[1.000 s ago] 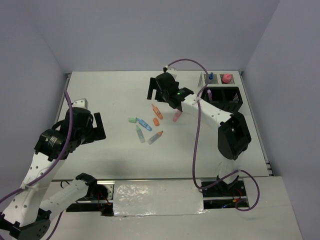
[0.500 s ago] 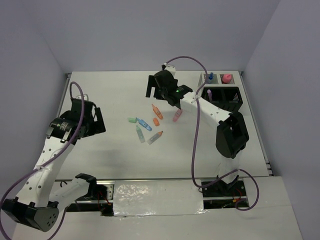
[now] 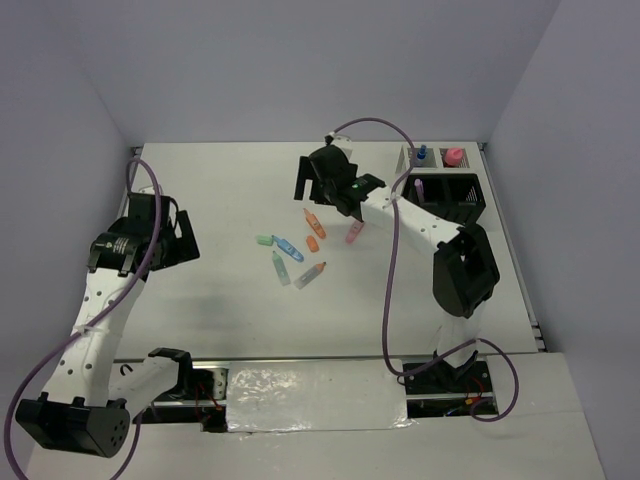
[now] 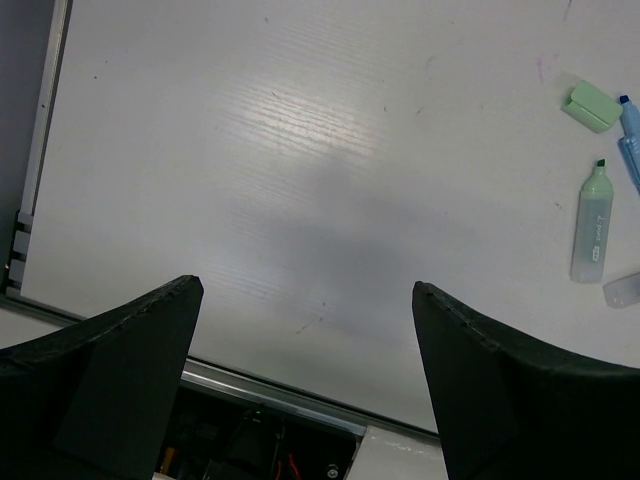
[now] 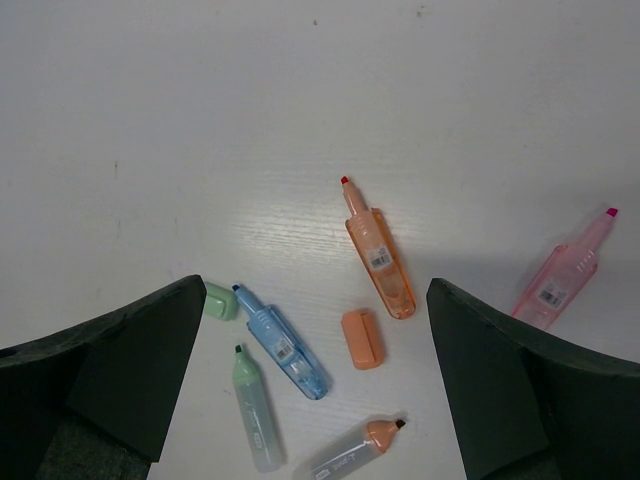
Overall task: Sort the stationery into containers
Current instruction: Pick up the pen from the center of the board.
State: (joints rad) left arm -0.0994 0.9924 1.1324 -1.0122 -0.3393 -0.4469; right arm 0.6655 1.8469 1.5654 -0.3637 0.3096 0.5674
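Observation:
Several uncapped markers lie loose mid-table: an orange marker (image 3: 314, 221) (image 5: 380, 252), pink marker (image 3: 354, 232) (image 5: 562, 274), blue marker (image 3: 288, 248) (image 5: 282, 341), green marker (image 3: 280, 267) (image 5: 255, 408) and a clear marker with an orange tip (image 3: 311, 274) (image 5: 350, 452). An orange cap (image 5: 361, 338) and a green cap (image 5: 217, 300) lie among them. My right gripper (image 3: 325, 185) (image 5: 315, 290) is open and empty, held above the table just behind this cluster. My left gripper (image 3: 185, 240) (image 4: 305, 288) is open and empty, over bare table at the left; the green marker (image 4: 592, 225) and green cap (image 4: 590, 106) show at its far right.
The black slatted organiser (image 3: 463, 203) stands at the back right with a purple marker (image 3: 419, 187) in it. The white mesh tray (image 3: 437, 165) behind it holds a blue-capped bottle (image 3: 422, 153) and a pink item (image 3: 454, 156). Grey walls close the table's back and sides.
My left arm has swung left and straightened, taking its gripper away from the markers. My right gripper has shifted only slightly above the markers. The markers have not moved.

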